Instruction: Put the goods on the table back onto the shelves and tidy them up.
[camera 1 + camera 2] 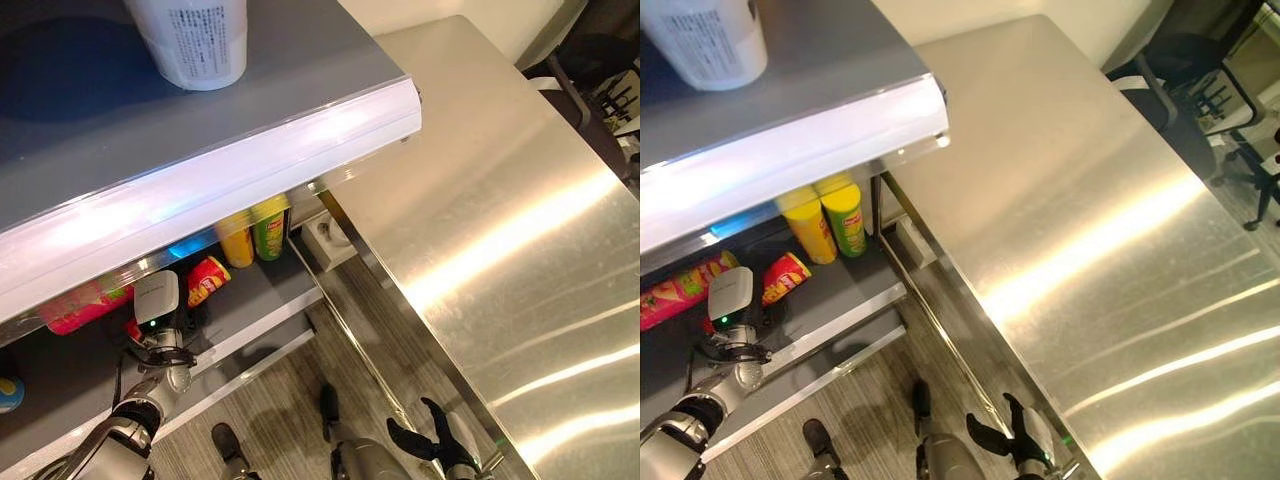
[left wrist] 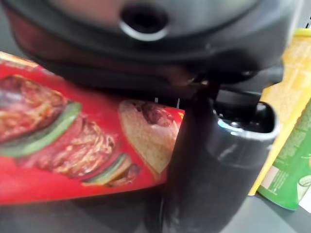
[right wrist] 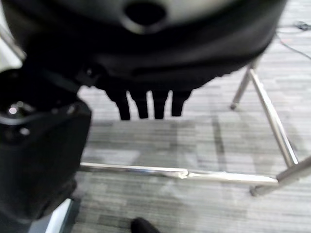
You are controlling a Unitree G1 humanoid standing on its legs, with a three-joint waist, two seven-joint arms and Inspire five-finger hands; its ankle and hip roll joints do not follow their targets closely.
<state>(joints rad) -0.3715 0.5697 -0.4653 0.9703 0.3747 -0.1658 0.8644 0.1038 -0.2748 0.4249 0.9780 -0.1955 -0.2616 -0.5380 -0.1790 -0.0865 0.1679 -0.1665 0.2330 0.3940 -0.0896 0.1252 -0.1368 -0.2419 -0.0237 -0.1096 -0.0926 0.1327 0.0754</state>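
Reaching into the lower shelf (image 1: pixel 250 300), the left hand (image 2: pixel 214 160) is deep in the placing step: its wrist view shows the red can (image 2: pixel 73 141) lying on its side close against the palm, with the thumb standing in front of it, though the fingers are hidden behind the can — I cannot tell whether they are curled round it or already slack. From the head views the red can (image 1: pixel 786 277) lies tilted on the dark shelf board, just beside the yellow can (image 1: pixel 812 227) and the green can (image 1: pixel 846 218), which stand upright side by side further back; a pink pack (image 1: pixel 680 288) lies flat along the shelf on the other side of the arm. The right hand (image 1: pixel 432 440) hangs low by the table's edge with relaxed, spread fingers, holding nothing. The steel table (image 1: pixel 500 230) itself shows a bare top, so the fetching looks done and what remains is tidying. The next move, as I judge it, calls for standing the red can upright beside its neighbours — without knocking the yellow one — then drawing the hand clear of the upper shelf (image 1: pixel 200 190), where a white tub (image 1: pixel 190 40) stands.
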